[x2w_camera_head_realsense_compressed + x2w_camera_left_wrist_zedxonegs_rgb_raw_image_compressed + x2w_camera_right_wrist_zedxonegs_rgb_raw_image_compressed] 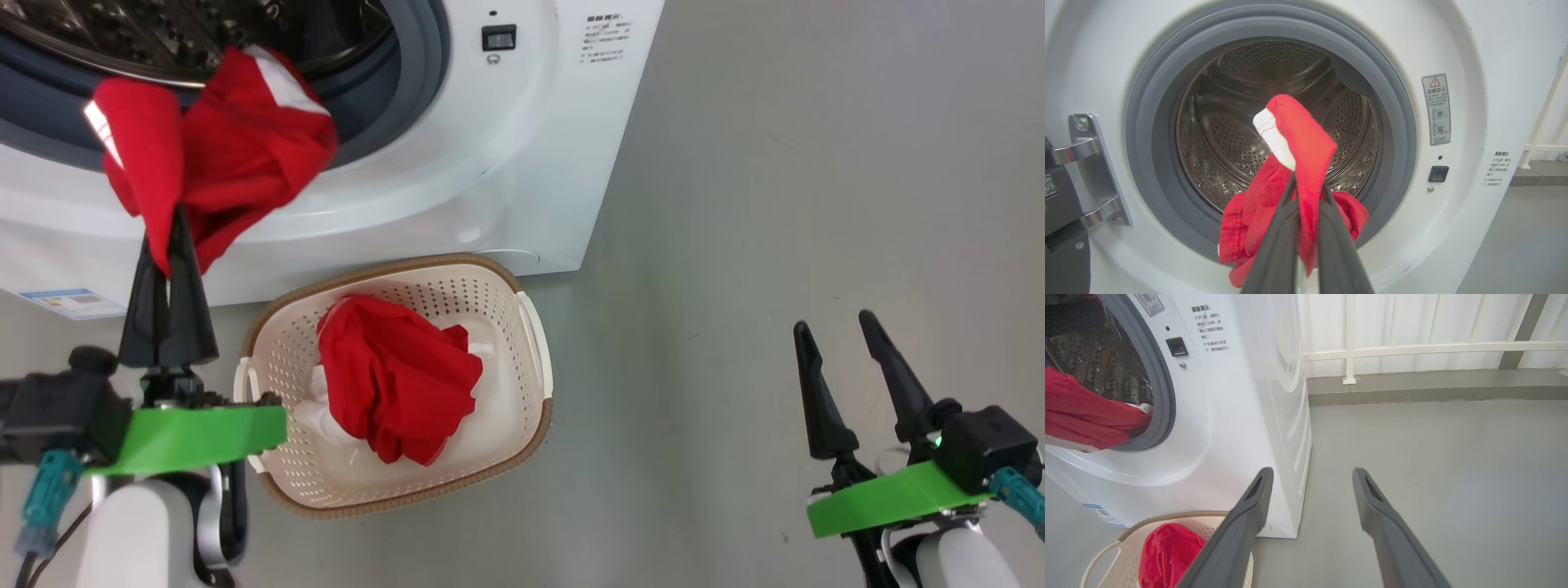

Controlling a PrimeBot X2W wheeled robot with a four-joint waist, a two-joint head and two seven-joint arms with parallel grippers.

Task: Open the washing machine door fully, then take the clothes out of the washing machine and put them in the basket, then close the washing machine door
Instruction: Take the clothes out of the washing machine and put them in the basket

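The basket (pixel 392 269) sits on the floor (pixel 775 204) just in front of the washing machine (pixel 457 147), below the drum mouth. A red garment (pixel 396 380) and a white one lie inside it. Up and to the left, another garment (pixel 237 147) hangs out over the mouth's lip, pinched between the fingers of the left gripper (pixel 170 245). Far right, well clear, the right gripper (pixel 833 321) is over the floor.

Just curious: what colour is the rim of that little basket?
Brown, woven-looking, around the cream-white basket; the head view shows it best.
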